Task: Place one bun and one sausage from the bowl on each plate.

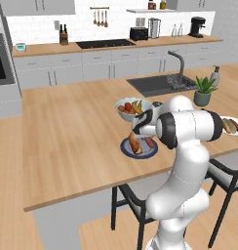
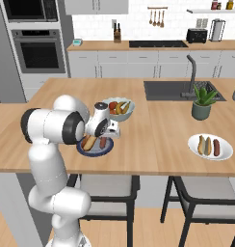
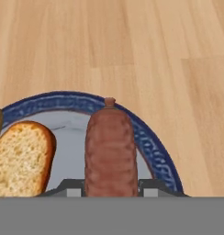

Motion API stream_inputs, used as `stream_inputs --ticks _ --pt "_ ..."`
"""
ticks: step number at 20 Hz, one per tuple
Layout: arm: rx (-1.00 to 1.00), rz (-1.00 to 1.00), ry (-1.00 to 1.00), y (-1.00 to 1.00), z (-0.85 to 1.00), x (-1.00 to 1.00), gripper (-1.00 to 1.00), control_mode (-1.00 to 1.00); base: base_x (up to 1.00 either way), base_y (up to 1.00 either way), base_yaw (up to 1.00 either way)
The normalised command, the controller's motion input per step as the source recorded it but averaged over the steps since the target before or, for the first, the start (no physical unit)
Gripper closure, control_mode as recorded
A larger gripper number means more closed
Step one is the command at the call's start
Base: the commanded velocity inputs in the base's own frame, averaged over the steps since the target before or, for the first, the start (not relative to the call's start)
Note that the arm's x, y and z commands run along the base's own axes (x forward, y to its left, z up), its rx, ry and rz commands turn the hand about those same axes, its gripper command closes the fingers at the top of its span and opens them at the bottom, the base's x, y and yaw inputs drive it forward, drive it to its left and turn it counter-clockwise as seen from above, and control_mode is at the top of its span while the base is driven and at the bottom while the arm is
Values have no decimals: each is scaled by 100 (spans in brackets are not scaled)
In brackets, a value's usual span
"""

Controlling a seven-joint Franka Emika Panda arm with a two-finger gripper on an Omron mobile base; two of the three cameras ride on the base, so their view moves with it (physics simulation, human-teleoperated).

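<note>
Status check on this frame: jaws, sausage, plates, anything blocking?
Gripper shut on sausage, over blue-rimmed plate. Bun already on that plate. White plate holds bun and sausage. Fruit bowl close behind; nothing blocking.

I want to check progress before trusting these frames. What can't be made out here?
- Gripper fingertips: cut off at the bottom edge of the hand view.
- Blue-rimmed plate: partly covered by the arm in the base views.
- Bun: cut off at the left edge of the hand view.
- Sausage: whether it rests on the plate, cannot tell.
</note>
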Motion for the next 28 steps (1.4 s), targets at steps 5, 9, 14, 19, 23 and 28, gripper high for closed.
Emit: stream_inputs --ticks 5,9,14,19,23,28 --pt "2 0 0 0 -36 10 -100 -100 0 0 0" --pt "6 -4 0 0 -7 -19 -100 -100 0 0 0" --pt "6 -13 0 16 12 -64 -100 -100 0 0 0" --pt "8 -12 -2 9 91 -55 -100 -100 0 0 0" --pt "6 -6 2 0 100 -46 -100 -100 0 0 0" --pt "1 0 22 -4 100 -47 -100 -100 0 0 0"
